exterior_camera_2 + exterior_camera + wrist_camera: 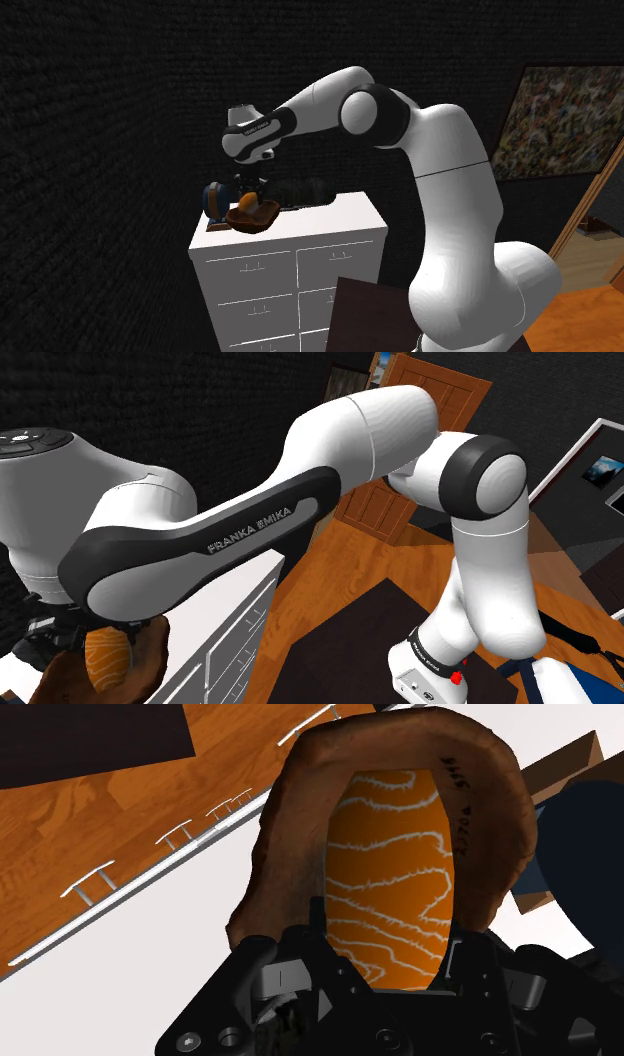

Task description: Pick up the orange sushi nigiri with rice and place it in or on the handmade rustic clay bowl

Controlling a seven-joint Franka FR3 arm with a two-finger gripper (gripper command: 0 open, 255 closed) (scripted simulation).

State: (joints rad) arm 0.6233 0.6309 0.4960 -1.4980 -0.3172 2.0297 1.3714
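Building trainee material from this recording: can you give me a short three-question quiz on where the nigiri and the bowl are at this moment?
1. True or false: the orange nigiri lies on the bare top of the white drawer cabinet, well apart from the brown bowl.
2. The brown bowl stands on: A) a glass table B) the white drawer cabinet C) a kitchen sink.
3. Fill in: the wavy lines across the orange nigiri are ____.
Key: 1 false, it sits within the bowl's rim; 2 B; 3 white.
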